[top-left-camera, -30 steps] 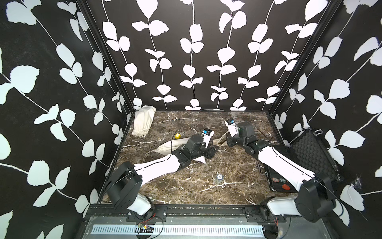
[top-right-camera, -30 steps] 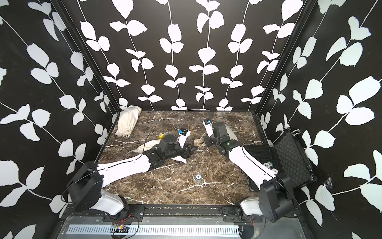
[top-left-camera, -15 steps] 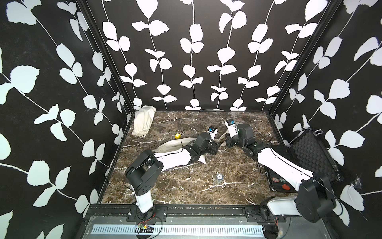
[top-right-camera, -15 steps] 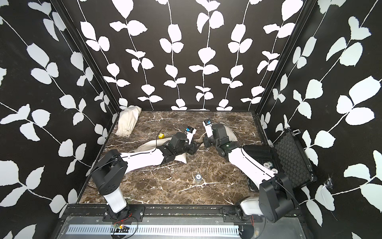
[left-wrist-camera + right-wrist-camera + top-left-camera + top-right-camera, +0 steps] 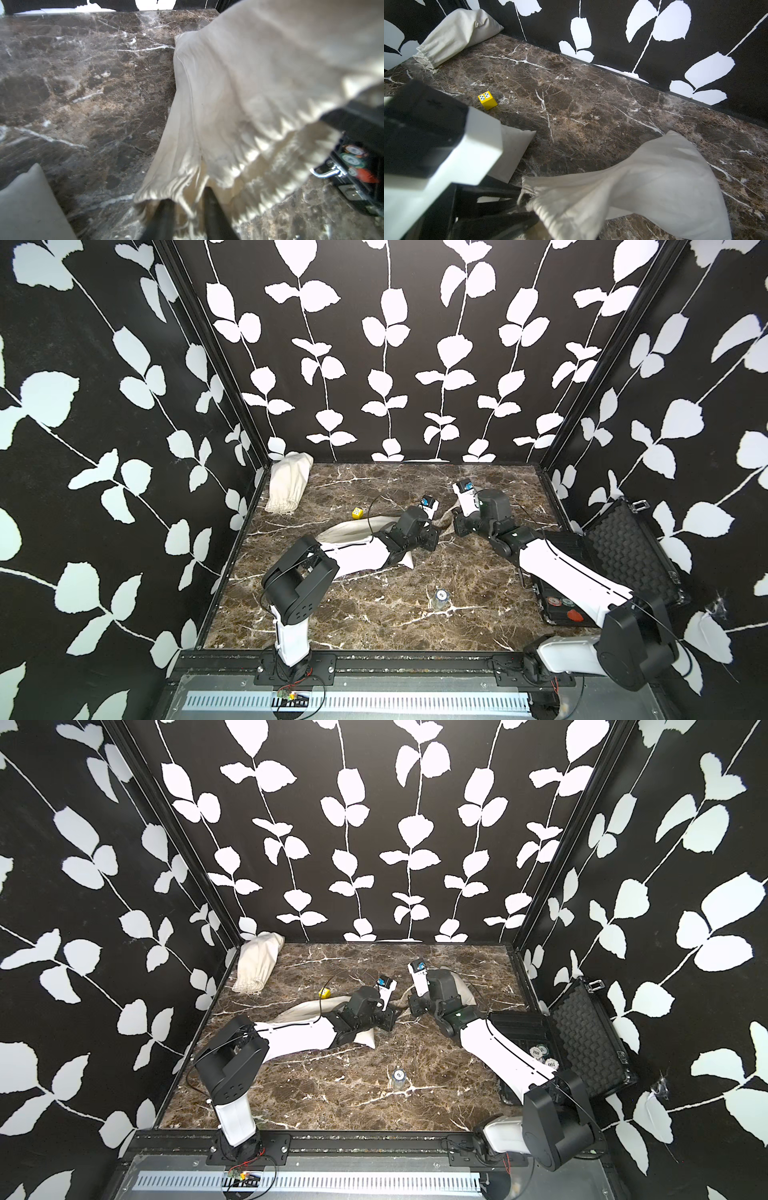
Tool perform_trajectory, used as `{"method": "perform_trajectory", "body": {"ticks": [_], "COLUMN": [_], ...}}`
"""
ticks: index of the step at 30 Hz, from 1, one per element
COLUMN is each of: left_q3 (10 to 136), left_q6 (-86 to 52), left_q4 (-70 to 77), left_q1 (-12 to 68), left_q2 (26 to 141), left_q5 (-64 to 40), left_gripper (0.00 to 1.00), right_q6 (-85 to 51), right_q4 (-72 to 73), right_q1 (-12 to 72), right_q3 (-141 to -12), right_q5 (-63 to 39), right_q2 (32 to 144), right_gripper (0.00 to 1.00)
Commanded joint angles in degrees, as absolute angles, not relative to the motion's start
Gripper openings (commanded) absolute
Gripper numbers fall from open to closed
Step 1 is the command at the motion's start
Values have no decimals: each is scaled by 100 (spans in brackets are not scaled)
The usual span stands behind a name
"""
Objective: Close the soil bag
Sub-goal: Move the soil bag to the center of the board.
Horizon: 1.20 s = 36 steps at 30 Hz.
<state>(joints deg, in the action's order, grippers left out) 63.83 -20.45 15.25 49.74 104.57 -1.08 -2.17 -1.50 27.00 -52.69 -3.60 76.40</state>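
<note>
The soil bag (image 5: 463, 988) is a cream cloth drawstring sack lying at the middle right of the marble table, its gathered mouth pointing left. My left gripper (image 5: 435, 533) meets that mouth. In the left wrist view its two black fingers (image 5: 166, 216) stand close together with the puckered hem and a cord of the bag (image 5: 239, 104) between them, not yet pinched. My right gripper (image 5: 456, 526) faces it from the other side and is shut on the same mouth. In the right wrist view the cloth (image 5: 654, 187) drapes over my own fingertips and hides them.
A second cream bag (image 5: 353, 531) lies under my left forearm and a third (image 5: 289, 483) leans in the back left corner. A yellow cube (image 5: 357, 513) sits behind the left arm. A small capped bottle (image 5: 441, 596) stands in front. An open black case (image 5: 623, 547) holding chips lies at the right edge.
My left arm has reached further right to the bag's mouth and its jaws are closing from half open onto the gathered cloth. The right arm has stayed where it was, shut.
</note>
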Motion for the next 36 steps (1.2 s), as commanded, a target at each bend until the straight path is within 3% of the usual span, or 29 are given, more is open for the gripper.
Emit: {"method": "perform_trajectory", "body": {"ticks": [1, 6, 9, 16, 22, 29, 36], "left_q3": [6518, 6128, 6070, 6870, 7780, 8069, 8202], "left_q6": [-2035, -1811, -1616, -1622, -1589, -1862, -1847], "left_q4": [1578, 1481, 1079, 69, -610, -643, -780], "left_q1": [4948, 4878, 4757, 4374, 4333, 4315, 4316], "left_q2": [10362, 9490, 8754, 7886, 8149, 8290, 8252], "left_q5": [-234, -279, -417, -1243, -1313, -1531, -1635], "left_gripper": [0, 0, 0, 0, 0, 0, 0], "right_q6": [-125, 320, 516, 962, 985, 757, 833], "right_q4": [149, -69, -75, 799, 791, 792, 892], "right_q1": [2758, 2688, 2617, 2621, 2751, 3094, 3251], "right_q3": [-5168, -5133, -5187, -5028, -5257, -5455, -5868], "right_q5": [-239, 806, 1018, -202, -861, -1396, -1617], "right_q2": [7430, 7543, 7626, 7148, 6436, 6220, 6890], "right_gripper": [5, 11, 21, 59, 80, 87, 80]}}
